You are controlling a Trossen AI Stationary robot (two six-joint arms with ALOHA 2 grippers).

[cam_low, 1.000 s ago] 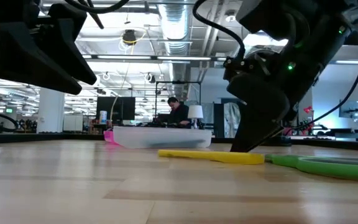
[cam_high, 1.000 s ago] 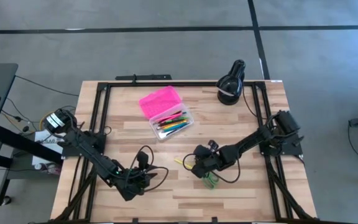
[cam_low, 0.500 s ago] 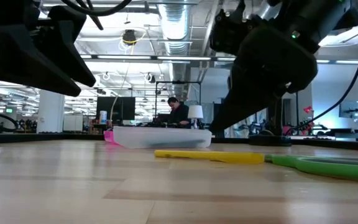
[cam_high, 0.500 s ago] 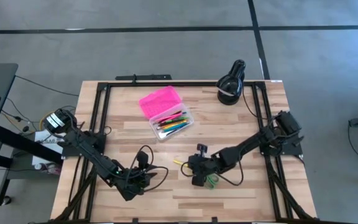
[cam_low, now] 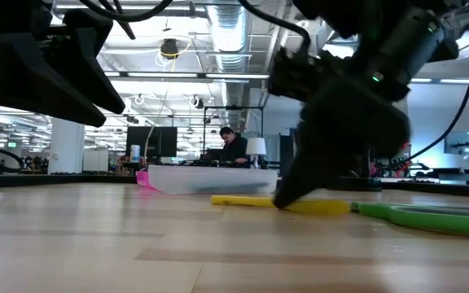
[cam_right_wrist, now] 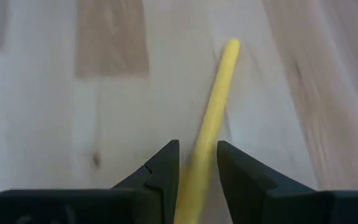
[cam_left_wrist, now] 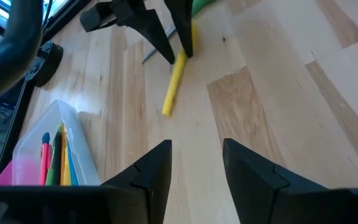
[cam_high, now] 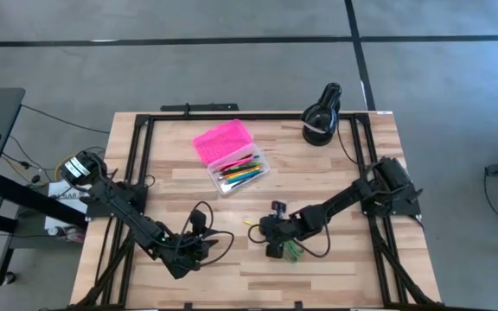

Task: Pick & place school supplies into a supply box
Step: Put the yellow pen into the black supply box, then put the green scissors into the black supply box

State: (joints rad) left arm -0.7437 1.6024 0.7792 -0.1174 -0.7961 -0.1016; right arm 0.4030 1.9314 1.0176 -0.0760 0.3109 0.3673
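A yellow pen (cam_high: 252, 224) lies flat on the wooden table near its middle. My right gripper (cam_right_wrist: 197, 165) is open and slants down over the pen's right part (cam_left_wrist: 180, 57), one finger on each side. Green-handled scissors (cam_high: 293, 250) lie just beyond that gripper toward the near edge. The supply box (cam_high: 240, 171) stands open farther back with its pink lid (cam_high: 223, 140) laid out flat, and several coloured pens lie in its clear base. My left gripper (cam_left_wrist: 194, 165) hangs open and empty over the near left of the table. My right gripper straddles the yellow pen near its right end (cam_right_wrist: 199, 163), coming from above at a slant with the fingers across the pen. The pen lies flat on the table. I cannot tell whether the fingers touch it.
A black round lamp-like object (cam_high: 321, 117) stands at the far right corner. Black cables loop beside both arms (cam_high: 214, 242). A black frame runs round the table's edges (cam_high: 137, 173). Bare wood lies between the pen and the box.
My right gripper has rolled about its own pointing line and shifted a little toward the table's left. Its fingertips, clear of the table half a second ago, now stand down around the yellow pen.
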